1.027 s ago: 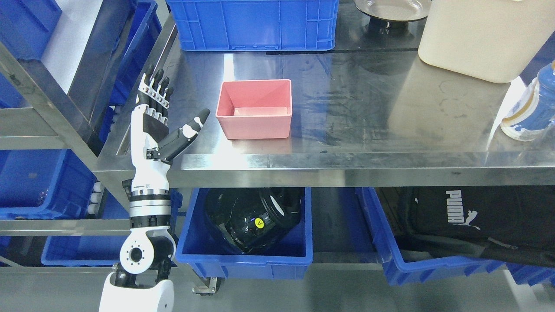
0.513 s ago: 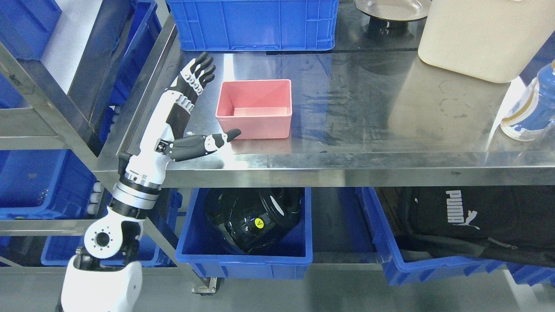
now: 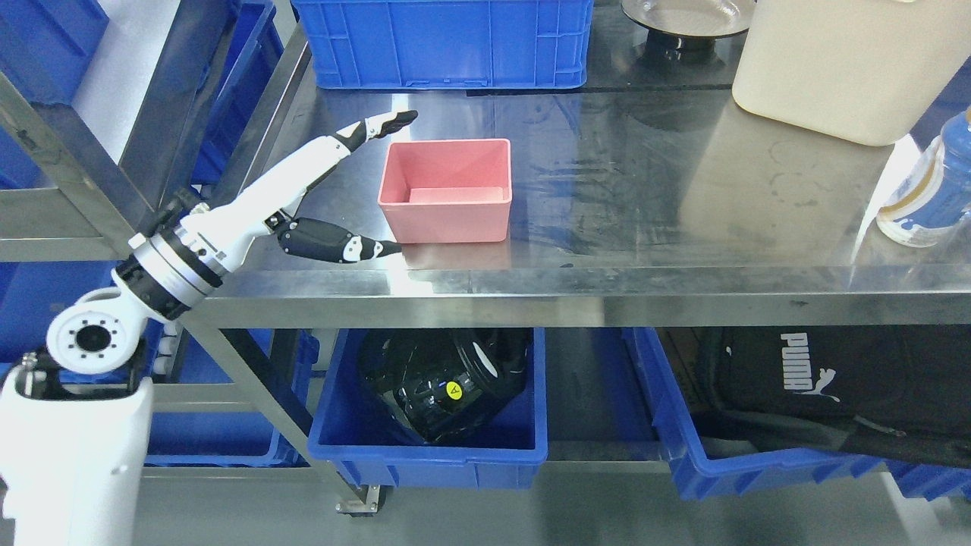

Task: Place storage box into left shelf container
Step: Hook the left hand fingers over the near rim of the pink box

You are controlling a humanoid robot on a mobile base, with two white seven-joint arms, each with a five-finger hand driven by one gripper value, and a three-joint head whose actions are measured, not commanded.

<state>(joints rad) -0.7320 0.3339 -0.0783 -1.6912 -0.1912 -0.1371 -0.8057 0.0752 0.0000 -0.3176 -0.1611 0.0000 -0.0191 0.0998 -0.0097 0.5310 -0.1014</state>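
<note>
Reaching in from 8 o'clock, the left hand (image 3: 345, 189) sits spread wide w/ nothing in it — fingers (image 3: 387, 121) stretched past the far-left corner of the pink storage box (image 3: 445, 189), thumb (image 3: 341, 246) low by the near-left corner. Box rests upright on the steel table (image 3: 683, 227), roughly center-left, not yet gripped. Looks like thin rigid plastic, empty, so prob. light & stiff; smooth walls may slip. Best hold, I'd judge: pinch the left wall over its rim, fingers inside, thumb outside. Blue shelf bins (image 3: 45, 45) lie at 9–10 o'clock, the likely drop spot. Right hand not visible.
</note>
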